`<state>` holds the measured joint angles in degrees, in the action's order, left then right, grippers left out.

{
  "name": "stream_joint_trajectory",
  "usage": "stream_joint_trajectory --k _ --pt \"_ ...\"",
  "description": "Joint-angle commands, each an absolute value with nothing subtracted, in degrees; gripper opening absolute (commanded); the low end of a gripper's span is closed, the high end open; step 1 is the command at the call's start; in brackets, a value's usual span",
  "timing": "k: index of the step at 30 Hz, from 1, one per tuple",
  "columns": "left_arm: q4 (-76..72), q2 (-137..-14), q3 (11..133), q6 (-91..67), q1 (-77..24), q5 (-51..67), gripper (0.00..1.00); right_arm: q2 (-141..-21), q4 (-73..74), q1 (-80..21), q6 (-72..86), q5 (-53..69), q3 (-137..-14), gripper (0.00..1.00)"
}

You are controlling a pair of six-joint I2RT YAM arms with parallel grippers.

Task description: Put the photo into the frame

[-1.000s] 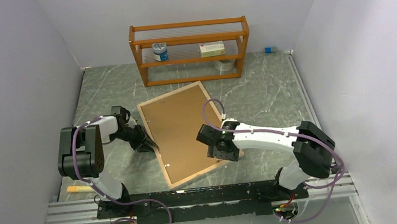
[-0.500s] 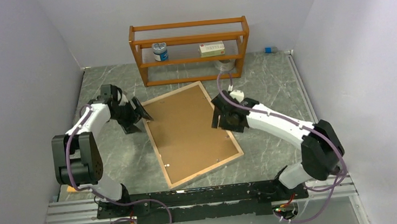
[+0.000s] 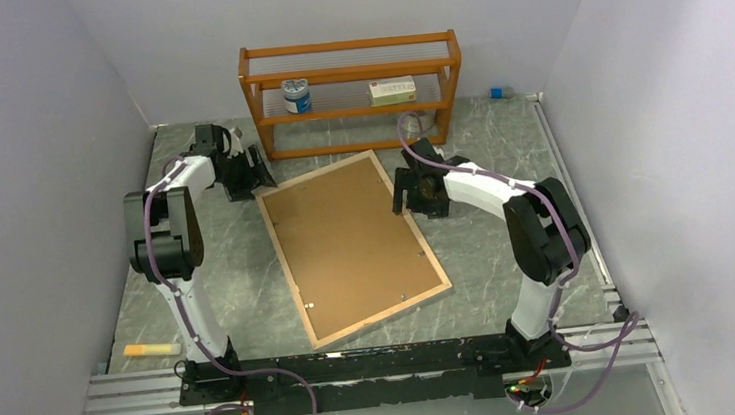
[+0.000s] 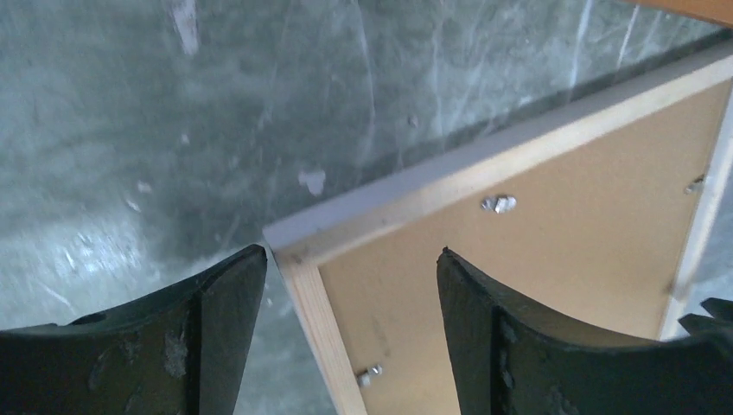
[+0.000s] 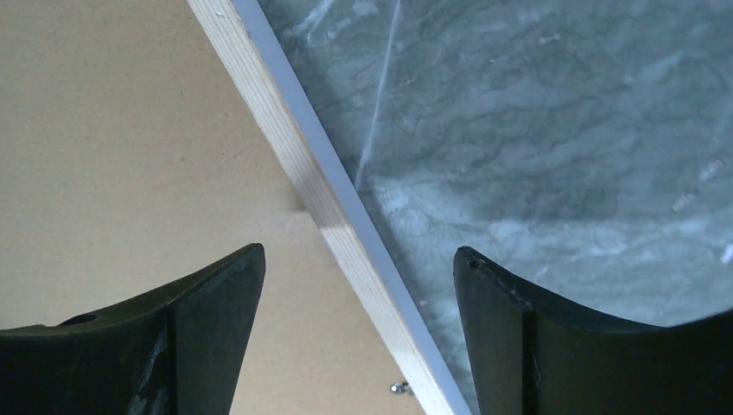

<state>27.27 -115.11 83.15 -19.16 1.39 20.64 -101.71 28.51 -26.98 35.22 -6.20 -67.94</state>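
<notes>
Frame [image 5: 321,207] lies back-up; wrist views alone show left claw [image 4: 352,252] and right claw [image 5: 359,252] gaping, empty, astride its rim.

The left pincer [image 3: 256,173] has swung from the 8 o'clock edge of the frame [image 3: 381,318] out to its 11 o'clock corner, which its spread jaws now straddle. The right pincer [image 3: 405,190] has travelled from the 4 o'clock edge to 2 o'clock, astride the rim.
</notes>
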Motion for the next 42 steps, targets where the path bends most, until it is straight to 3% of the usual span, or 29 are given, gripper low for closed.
stream_joint_trajectory --k 1,7,18,24,30,34,38,42 --pt "21.1 -116.8 85.7 -13.3 1.4 19.5 0.77 -104.0 23.9 -25.8 30.8 -0.2 -69.9 0.84" --pt "18.3 -119.9 85.2 -11.6 1.4 21.8 0.76 -107.2 23.3 -24.6 29.9 4.0 -70.6 0.84" --pt "16.4 -120.5 80.2 -13.4 1.2 42.4 0.54 -105.2 20.4 -24.2 28.2 17.6 -66.0 0.77" --pt "16.8 -115.4 72.4 -15.4 0.6 41.0 0.48 -101.2 21.3 -24.2 29.8 17.2 -61.6 0.74" --pt "21.2 -111.8 68.4 -17.0 -0.9 33.5 0.38 -97.7 26.8 -24.1 33.1 7.3 -61.4 0.73" --pt "25.3 -111.6 69.7 -16.2 -1.2 28.6 0.48 -95.8 26.3 -24.2 37.3 1.3 -64.0 0.74" --pt "27.5 -111.8 72.5 -14.6 -1.2 30.6 0.58 -95.9 20.1 -25.8 42.1 3.0 -66.4 0.74" --pt "28.3 -112.6 72.8 -13.3 -1.1 32.4 0.59 -99.6 13.0 -30.5 48.3 6.4 -69.9 0.65"
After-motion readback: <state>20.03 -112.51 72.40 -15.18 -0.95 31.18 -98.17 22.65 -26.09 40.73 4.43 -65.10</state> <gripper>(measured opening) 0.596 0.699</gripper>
